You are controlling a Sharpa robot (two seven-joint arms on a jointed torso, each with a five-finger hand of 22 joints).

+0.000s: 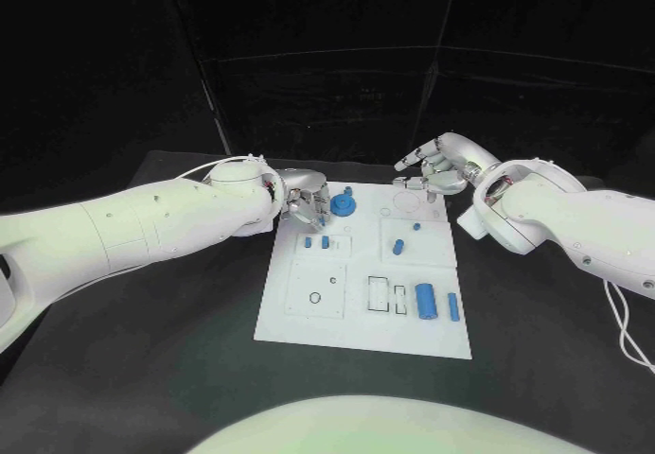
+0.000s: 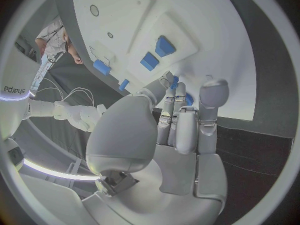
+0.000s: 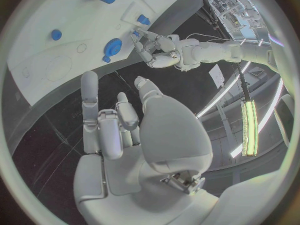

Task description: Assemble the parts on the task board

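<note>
Black surface (image 1: 164, 378): carries one white rectangular task board (image 1: 308, 322), long axis running away from the robot.

Task board: holds blue plastic parts.
- One round blue gear-like part (image 1: 342, 205) with a small upright knob, at the far left of the board, just beside the left hand.
- One blue cylinder (image 1: 426, 302), lying near the right edge, long axis along the board's length.
- One thin blue bar (image 1: 453, 305) just right of it, parallel.
- One short blue peg (image 1: 398, 248), mid-board.
- Two small blue blocks (image 1: 317, 243), side by side in the left panel.
- One tiny blue piece (image 1: 416, 226) near the far right.

Left silver hand (image 1: 303, 201): over the board's far left corner, fingers (image 2: 181, 115) curled down and nearly closed, grasping nothing visible.

Right silver hand (image 1: 439, 165): beyond the board's far right corner, fingers (image 3: 94, 110) loosely spread, released.
</note>
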